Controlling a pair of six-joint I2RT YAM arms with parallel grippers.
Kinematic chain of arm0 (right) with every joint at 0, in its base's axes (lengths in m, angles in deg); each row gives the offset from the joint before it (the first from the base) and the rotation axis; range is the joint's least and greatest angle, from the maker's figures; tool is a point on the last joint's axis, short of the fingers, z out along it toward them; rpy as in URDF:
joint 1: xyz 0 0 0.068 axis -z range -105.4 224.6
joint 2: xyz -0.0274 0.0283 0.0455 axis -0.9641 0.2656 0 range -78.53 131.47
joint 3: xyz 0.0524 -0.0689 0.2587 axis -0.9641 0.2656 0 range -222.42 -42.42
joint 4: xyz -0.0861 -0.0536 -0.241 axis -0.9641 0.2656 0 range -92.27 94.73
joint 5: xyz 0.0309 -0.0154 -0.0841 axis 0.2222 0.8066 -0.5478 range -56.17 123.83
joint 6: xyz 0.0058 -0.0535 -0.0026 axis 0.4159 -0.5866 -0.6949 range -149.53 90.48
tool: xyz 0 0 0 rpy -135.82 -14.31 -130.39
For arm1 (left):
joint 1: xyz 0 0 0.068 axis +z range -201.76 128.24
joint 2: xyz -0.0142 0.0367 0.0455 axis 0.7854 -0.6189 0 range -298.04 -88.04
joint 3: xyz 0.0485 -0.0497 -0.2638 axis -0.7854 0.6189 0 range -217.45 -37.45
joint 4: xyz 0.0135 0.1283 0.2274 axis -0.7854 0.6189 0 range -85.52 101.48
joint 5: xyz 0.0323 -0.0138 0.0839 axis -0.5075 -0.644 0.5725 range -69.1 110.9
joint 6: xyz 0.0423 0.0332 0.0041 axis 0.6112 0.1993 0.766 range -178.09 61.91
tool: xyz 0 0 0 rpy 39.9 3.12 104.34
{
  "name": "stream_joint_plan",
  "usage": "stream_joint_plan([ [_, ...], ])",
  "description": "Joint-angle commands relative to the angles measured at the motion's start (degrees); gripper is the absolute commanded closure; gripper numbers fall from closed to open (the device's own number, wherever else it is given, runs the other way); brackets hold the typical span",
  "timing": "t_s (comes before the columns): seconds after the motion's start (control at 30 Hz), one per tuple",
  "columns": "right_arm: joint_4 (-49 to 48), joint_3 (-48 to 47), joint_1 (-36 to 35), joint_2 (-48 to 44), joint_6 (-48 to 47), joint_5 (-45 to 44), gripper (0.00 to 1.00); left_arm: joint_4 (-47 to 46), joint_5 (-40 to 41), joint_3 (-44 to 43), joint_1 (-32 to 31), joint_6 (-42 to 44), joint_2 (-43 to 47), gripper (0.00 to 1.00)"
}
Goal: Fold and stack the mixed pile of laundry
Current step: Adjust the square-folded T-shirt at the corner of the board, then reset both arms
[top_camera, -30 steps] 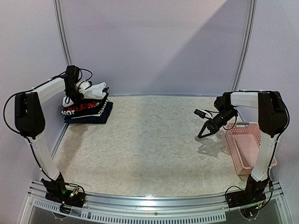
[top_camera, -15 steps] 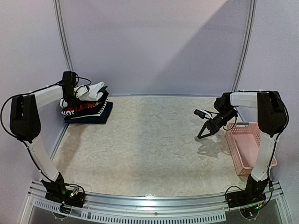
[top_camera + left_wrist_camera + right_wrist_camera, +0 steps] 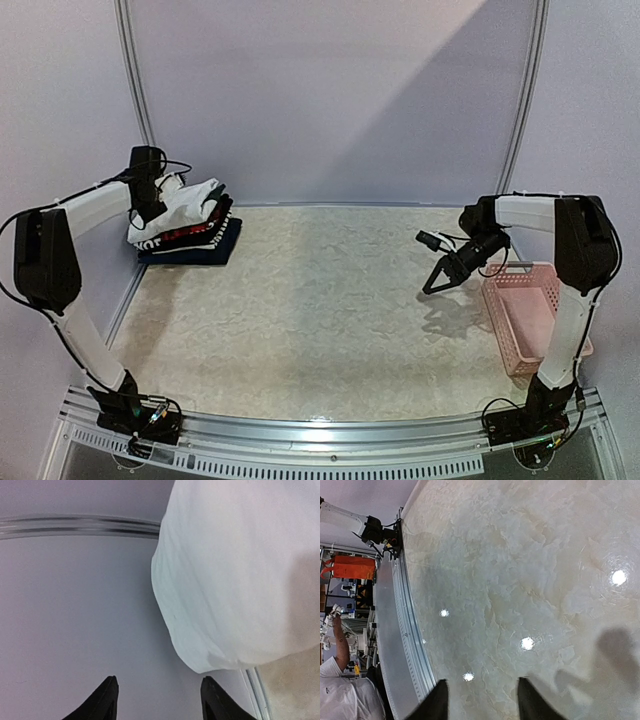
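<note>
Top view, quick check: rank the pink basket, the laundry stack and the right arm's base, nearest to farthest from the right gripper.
1. The pink basket, just to the right of the right gripper.
2. The right arm's base, at the table's near edge.
3. The laundry stack, in the far left corner.

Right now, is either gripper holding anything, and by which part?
Nothing is held. The left gripper has its fingers apart near the white garment, with nothing between them. The right gripper is open over the table.
</note>
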Motion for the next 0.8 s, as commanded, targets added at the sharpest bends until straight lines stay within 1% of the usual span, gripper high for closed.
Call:
stream_joint_plan([
  [0.0, -1.5, -1.6, 0.1, -5.3, 0.6, -1.9, 0.29, 2.7, 6.1, -1.3, -6.8, -4.0, 2.1, 0.4],
  [0.03, -1.7, -2.2, 0.1, -6.8, 0.9, -2.7, 0.05, 5.8, 7.1, -2.6, -8.4, -6.3, 2.4, 0.38],
  [0.07, -1.7, -2.9, 0.1, -7.8, 1.5, -3.5, 0.02, 7.9, 7.8, -4.1, -10.5, -9.0, 2.9, 0.37],
  [0.13, -0.8, -5.1, 0.2, -10.5, 2.4, -4.8, 0.01, 12.5, 7.7, -7.3, -13.7, -15.5, 4.2, 0.31],
  [0.17, 0.2, -6.6, 0.2, -11.3, 2.5, -5.3, 0.01, 15.2, 6.6, -9.0, -15.3, -19.3, 4.9, 0.13],
  [0.2, 0.9, -8.1, 0.2, -12.2, 2.8, -6.1, 0.01, 17.8, 4.4, -10.6, -16.6, -22.8, 5.7, 0.02],
  [0.27, 0.5, -10.3, 0.4, -14.5, 4.3, -8.8, 0.01, 21.6, -2.4, -13.1, -18.9, -29.8, 7.6, 0.01],
  [0.33, -3.2, -11.2, 0.7, -17.2, 7.4, -13.9, 0.01, 23.2, -11.5, -13.6, -20.4, -36.7, 10.2, 0.0],
  [0.4, -12.3, -8.9, 1.6, -21.6, 12.9, -23.3, 0.01, 23.4, -17.6, -13.3, -21.9, -44.4, 13.0, 0.01],
  [0.43, -17.8, -6.6, 2.6, -24.7, 16.9, -25.9, 0.01, 23.3, -19.5, -12.9, -22.4, -48.3, 14.6, 0.0],
  [0.5, -27.5, -1.4, 5.0, -31.2, 20.4, -28.7, 0.01, 22.5, -23.9, -11.2, -22.8, -54.0, 17.6, 0.0],
  [0.53, -31.4, 1.3, 5.9, -33.4, 23.2, -29.7, 0.01, 21.7, -26.0, -9.3, -22.9, -56.3, 19.2, 0.0],
  [0.57, -35.7, 4.0, 6.1, -35.9, 25.3, -32.5, 0.01, 19.8, -28.0, -6.6, -23.1, -58.2, 20.7, 0.0],
  [0.63, -42.7, 9.5, 6.1, -39.4, 31.6, -38.9, 0.01, 14.1, -30.4, 0.9, -23.2, -60.6, 23.4, 0.0],
  [0.67, -44.9, 11.6, 6.0, -40.4, 34.9, -40.2, 0.01, 9.8, -31.4, 5.0, -23.2, -61.4, 24.4, 0.0],
  [0.7, -46.9, 13.8, 6.1, -41.0, 35.9, -40.0, 0.01, 5.9, -32.7, 9.0, -23.2, -62.2, 24.9, 0.0],
  [0.77, -48.7, 17.4, 6.0, -41.3, 36.8, -38.9, 0.01, -0.5, -34.2, 14.2, -23.4, -62.6, 24.2, 0.01],
])
